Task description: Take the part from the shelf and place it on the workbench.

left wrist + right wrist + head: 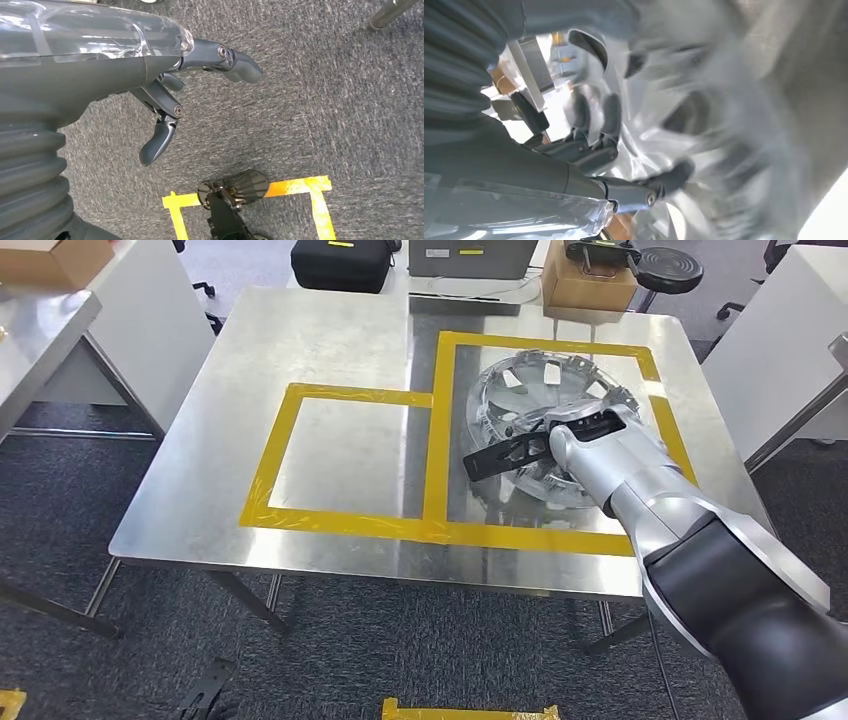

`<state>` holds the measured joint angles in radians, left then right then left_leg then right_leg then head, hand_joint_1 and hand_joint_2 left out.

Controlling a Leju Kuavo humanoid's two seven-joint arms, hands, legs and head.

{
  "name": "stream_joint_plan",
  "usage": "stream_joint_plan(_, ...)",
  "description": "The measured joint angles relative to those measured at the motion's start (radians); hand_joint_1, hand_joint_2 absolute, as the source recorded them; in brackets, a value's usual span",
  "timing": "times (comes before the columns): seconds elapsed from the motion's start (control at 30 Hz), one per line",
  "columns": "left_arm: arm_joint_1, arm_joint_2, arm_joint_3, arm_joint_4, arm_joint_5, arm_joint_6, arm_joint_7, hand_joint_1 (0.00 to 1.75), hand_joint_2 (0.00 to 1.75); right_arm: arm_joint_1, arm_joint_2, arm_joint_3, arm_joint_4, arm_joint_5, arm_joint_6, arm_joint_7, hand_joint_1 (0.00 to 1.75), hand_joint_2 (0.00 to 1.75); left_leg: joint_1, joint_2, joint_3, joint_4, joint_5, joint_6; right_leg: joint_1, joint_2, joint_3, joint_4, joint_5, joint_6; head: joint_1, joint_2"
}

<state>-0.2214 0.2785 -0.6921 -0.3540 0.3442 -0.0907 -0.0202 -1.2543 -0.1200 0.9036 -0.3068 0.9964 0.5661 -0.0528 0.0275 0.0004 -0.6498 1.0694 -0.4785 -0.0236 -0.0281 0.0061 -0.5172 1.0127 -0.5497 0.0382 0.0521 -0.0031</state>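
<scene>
The round, silvery, spoked metal part (pixel 545 425) lies on the steel bench (pixel 330 360), inside the larger yellow tape rectangle (pixel 545 340). The right hand (pixel 590 430) rests over its middle, and in the blurred right wrist view its dark fingers (pixel 594 112) curl over the part, apparently grasping it. To the left of those fingers sits a smaller yellow tape square (pixel 340 455). The left hand (pixel 190 90) hangs over grey carpet (pixel 325 100), fingers released, holding nothing.
</scene>
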Motion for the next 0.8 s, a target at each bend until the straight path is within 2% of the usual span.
stream_joint_plan(0.17, 0.000, 0.000, 0.003, 0.000, 0.001, 0.000, -0.002, 0.00, 1.75, -0.001, 0.005, 0.007, -0.003, 0.000, 0.000, -0.001, 0.00, 1.75, 0.000, 0.000, 0.001, 0.000, 0.000, 0.000, 0.000, 0.000, 0.001, 0.000, 0.000, 0.000, 0.000, 0.000)
stream_joint_plan(0.3, 0.000, 0.000, 0.004, 0.000, 0.001, 0.000, -0.002, 0.00, 0.00, -0.002, 0.007, 0.011, -0.003, 0.000, 0.000, -0.001, 0.00, 1.75, 0.000, 0.000, 0.002, 0.000, 0.000, 0.000, 0.000, 0.000, 0.001, 0.000, 0.000, 0.000, 0.000, 0.000)
stream_joint_plan(0.63, 0.001, 0.000, 0.005, 0.000, 0.002, -0.003, 0.010, 0.00, 0.00, -0.003, 0.008, 0.015, -0.003, -0.012, 0.002, 0.006, 0.00, 1.75, 0.000, -0.001, 0.002, 0.000, 0.000, 0.000, 0.000, 0.000, 0.001, 0.000, 0.000, 0.001, 0.000, 0.000)
stream_joint_plan(0.7, 0.001, 0.001, 0.008, 0.000, 0.003, -0.005, 0.013, 0.00, 0.00, -0.008, 0.007, 0.010, -0.003, -0.043, 0.004, 0.028, 0.00, 1.75, 0.000, -0.002, 0.002, 0.000, 0.000, 0.000, 0.000, 0.000, 0.001, 0.000, 0.000, 0.001, -0.001, 0.000)
stream_joint_plan(0.8, 0.005, 0.003, 0.014, 0.000, 0.013, -0.009, 0.012, 0.00, 0.00, -0.027, -0.007, -0.023, -0.001, -0.146, -0.004, 0.108, 0.00, 1.75, 0.000, -0.005, 0.002, 0.000, 0.000, 0.000, 0.000, 0.000, 0.001, 0.000, 0.000, 0.001, -0.001, 0.000)
